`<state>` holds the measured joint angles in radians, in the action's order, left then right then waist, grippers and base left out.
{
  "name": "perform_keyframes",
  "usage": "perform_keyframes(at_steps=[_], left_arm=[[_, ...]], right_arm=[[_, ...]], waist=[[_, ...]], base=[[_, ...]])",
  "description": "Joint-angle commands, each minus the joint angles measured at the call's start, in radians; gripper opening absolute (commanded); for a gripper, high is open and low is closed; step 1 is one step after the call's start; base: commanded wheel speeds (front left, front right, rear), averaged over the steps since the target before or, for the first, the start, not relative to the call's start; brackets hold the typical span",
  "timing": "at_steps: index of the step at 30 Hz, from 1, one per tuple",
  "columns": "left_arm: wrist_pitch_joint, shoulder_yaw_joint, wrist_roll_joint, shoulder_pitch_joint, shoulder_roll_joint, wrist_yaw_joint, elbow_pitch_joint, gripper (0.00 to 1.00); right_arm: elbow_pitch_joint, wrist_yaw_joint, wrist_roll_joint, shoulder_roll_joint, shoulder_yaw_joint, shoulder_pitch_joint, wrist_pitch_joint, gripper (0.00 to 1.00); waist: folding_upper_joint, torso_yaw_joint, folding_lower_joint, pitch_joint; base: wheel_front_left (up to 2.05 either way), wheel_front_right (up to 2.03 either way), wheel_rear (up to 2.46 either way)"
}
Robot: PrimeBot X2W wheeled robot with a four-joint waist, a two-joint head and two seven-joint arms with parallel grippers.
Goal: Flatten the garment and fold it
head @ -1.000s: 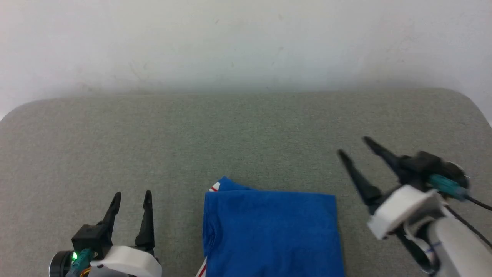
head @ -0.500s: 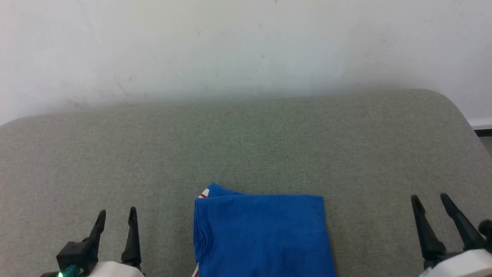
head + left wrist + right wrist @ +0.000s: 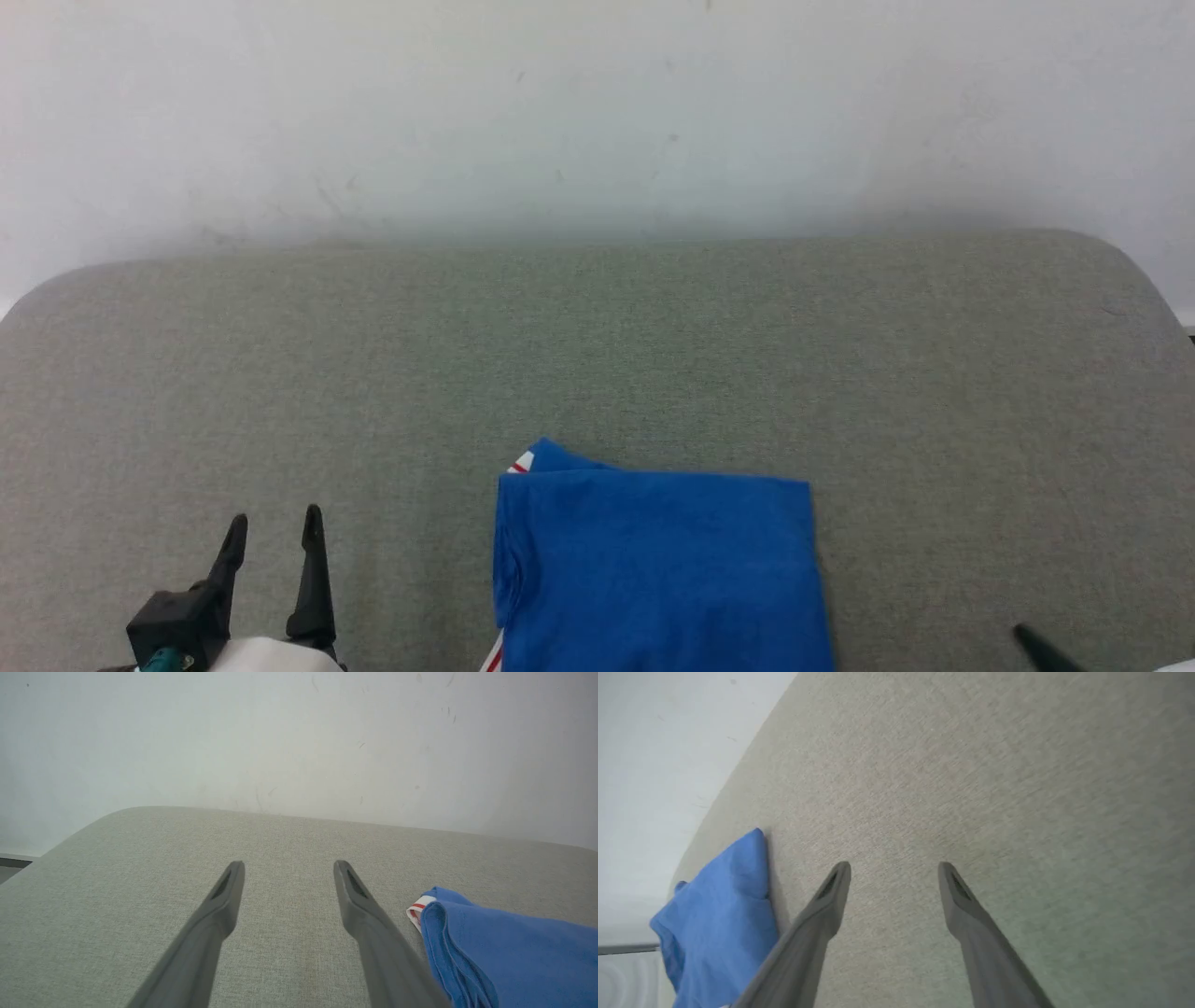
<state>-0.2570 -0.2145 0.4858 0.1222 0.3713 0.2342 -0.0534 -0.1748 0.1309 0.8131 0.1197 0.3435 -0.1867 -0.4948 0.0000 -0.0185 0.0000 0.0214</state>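
The garment (image 3: pixel 658 569) lies folded into a blue rectangle at the near middle of the grey padded surface, a bit of white and red trim showing at its far left corner. My left gripper (image 3: pixel 273 527) stands open to its left, apart from it, with nothing between its fingers. In the left wrist view the open left gripper (image 3: pixel 287 865) hangs over bare fabric, the garment (image 3: pixel 504 952) on the right. One fingertip (image 3: pixel 1036 646) of my right gripper shows at the lower right. In the right wrist view the right gripper (image 3: pixel 894 865) is open and empty, the garment (image 3: pixel 719 910) to its left.
The grey padded surface (image 3: pixel 597 355) runs wide, with rounded far corners, up to a white wall (image 3: pixel 597 112) behind it. Its left edge drops off in the left wrist view (image 3: pixel 28 858). Bare fabric lies on both sides of the garment and beyond it.
My right gripper has drawn back from beside the garment's right edge to the lower right corner, staying open. The left gripper has sunk lower in view. The garment has not visibly changed.
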Motion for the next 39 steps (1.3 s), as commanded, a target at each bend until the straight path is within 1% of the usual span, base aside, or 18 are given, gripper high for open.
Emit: perform_keyframes(at_steps=[1,3,5,8,12,17,18,19,20,24,27,30,33,35,39], left_arm=[[-0.004,0.001,0.002,0.002,-0.001,0.001,0.001,1.00],[-0.004,-0.004,0.003,-0.004,-0.004,-0.007,0.000,1.00],[-0.004,-0.007,0.002,-0.008,-0.008,-0.008,-0.001,1.00],[-0.004,-0.008,0.002,-0.016,-0.012,-0.012,-0.003,1.00],[-0.004,-0.013,0.000,-0.031,-0.018,-0.018,-0.009,1.00],[-0.004,-0.015,-0.002,-0.046,-0.024,-0.024,-0.018,1.00],[-0.004,-0.016,-0.003,-0.049,-0.025,-0.026,-0.019,1.00],[-0.005,-0.016,-0.003,-0.052,-0.026,-0.027,-0.021,1.00],[-0.005,-0.017,-0.004,-0.054,-0.027,-0.028,-0.023,1.00],[-0.005,-0.013,-0.007,-0.056,-0.034,-0.031,-0.026,1.00],[-0.005,-0.009,-0.012,-0.053,-0.040,-0.032,-0.024,1.00],[-0.005,-0.004,-0.018,-0.049,-0.040,-0.034,-0.016,1.00],[-0.005,0.000,-0.031,-0.040,-0.037,-0.030,-0.010,1.00],[-0.005,0.003,-0.037,-0.036,-0.039,-0.028,-0.006,1.00],[-0.005,0.007,-0.047,-0.044,-0.045,-0.029,0.003,1.00]], right_arm=[[-0.021,0.000,0.053,-0.016,-0.007,0.021,-0.048,1.00],[-0.064,0.000,0.130,-0.035,-0.024,0.033,-0.152,1.00],[-0.093,0.000,0.206,-0.053,-0.049,0.056,-0.227,1.00],[-0.125,0.000,0.286,-0.065,-0.108,0.102,-0.281,1.00],[-0.174,0.000,0.362,-0.069,-0.196,0.176,-0.266,1.00],[-0.267,0.000,0.381,-0.069,-0.295,0.260,-0.194,1.00],[-0.285,0.000,0.371,-0.069,-0.311,0.273,-0.185,0.44],[-0.298,0.000,0.362,-0.069,-0.326,0.283,-0.177,0.13],[-0.308,0.000,0.357,-0.069,-0.339,0.291,-0.172,0.00],[-0.281,0.000,0.308,-0.033,-0.401,0.307,-0.124,0.00],[-0.210,0.000,0.229,0.031,-0.482,0.311,-0.081,0.00],[-0.131,0.000,0.133,0.114,-0.565,0.313,-0.040,0.00],[-0.095,0.000,0.015,0.194,-0.621,0.323,-0.015,0.00],[-0.085,0.000,-0.063,0.237,-0.637,0.336,0.000,0.00],[-0.080,0.000,-0.180,0.293,-0.638,0.361,0.006,0.00]], waist=[[0.0000,0.024,0.0000,-0.003],[0.0000,0.041,0.0000,-0.008],[0.0000,0.056,0.0000,-0.013],[0.0000,0.071,0.0000,-0.025],[0.0000,0.089,0.0000,-0.037],[0.0000,0.102,0.0000,-0.047],[0.0000,0.105,0.0000,-0.049],[0.0000,0.108,0.0000,-0.051],[0.0000,0.110,0.0000,-0.052],[0.0000,0.108,0.0000,-0.053],[0.0000,0.091,0.0000,-0.053],[0.0000,0.060,0.0000,-0.056],[0.0000,0.008,0.0000,-0.063],[0.0000,-0.032,0.0000,-0.072],[0.0000,-0.130,0.0000,-0.100]], base=[[0.00,0.00,0.00],[0.00,0.00,0.00],[0.00,0.00,0.00],[0.00,0.00,0.00],[0.00,0.00,0.00],[0.00,0.00,0.00],[0.00,0.00,0.00],[0.00,0.00,0.00],[0.00,0.00,0.00],[0.00,0.00,0.00],[0.00,0.00,0.00],[0.00,0.00,0.00],[0.00,0.00,0.00],[0.00,0.00,0.00],[0.00,0.00,0.00]])
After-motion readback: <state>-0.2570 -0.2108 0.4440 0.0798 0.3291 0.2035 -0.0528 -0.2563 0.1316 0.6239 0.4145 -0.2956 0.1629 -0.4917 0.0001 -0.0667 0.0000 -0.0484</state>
